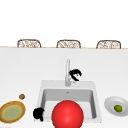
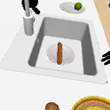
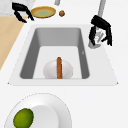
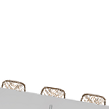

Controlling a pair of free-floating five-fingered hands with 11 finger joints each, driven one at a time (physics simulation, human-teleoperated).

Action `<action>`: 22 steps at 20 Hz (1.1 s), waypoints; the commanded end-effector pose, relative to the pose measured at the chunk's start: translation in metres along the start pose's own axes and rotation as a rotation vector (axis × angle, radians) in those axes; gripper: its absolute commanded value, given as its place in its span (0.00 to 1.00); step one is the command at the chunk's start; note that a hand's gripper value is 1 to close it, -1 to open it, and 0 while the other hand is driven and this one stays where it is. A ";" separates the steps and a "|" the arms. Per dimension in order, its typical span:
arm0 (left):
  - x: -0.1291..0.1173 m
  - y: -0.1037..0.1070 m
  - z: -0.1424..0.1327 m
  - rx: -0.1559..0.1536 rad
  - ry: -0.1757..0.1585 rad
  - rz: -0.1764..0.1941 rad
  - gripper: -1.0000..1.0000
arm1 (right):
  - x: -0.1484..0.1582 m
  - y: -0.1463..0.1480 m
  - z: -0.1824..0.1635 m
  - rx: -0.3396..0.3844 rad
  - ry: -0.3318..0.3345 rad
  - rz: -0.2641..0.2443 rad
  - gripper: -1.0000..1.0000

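Beside the faucet [image 1: 67, 72] the right hand [image 1: 75, 74] hovers, fingers curled round nothing (no writing readable).

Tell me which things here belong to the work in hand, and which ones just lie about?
In hand:
right hand, fingers curled beside the faucet
left hand, idle by the sink corner

Lying about:
sausage on bowl
lime on plate
yellow plate

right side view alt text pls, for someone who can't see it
A black hand curls beside the faucet base to the right of a grey sink, where a sausage lies on a white plate. Another hand hovers near a yellow plate; a lime sits nearest.
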 end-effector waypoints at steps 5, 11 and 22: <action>0.000 0.000 0.000 0.000 0.000 0.000 0.50 | -0.025 -0.041 0.007 0.047 -0.044 -0.061 0.00; 0.000 0.000 0.000 0.000 0.000 0.000 0.50 | -0.058 -0.050 0.004 0.029 -0.092 -0.098 0.00; 0.000 0.000 0.000 0.000 0.000 0.000 0.50 | -0.105 -0.021 -0.003 -0.081 -0.105 -0.129 0.00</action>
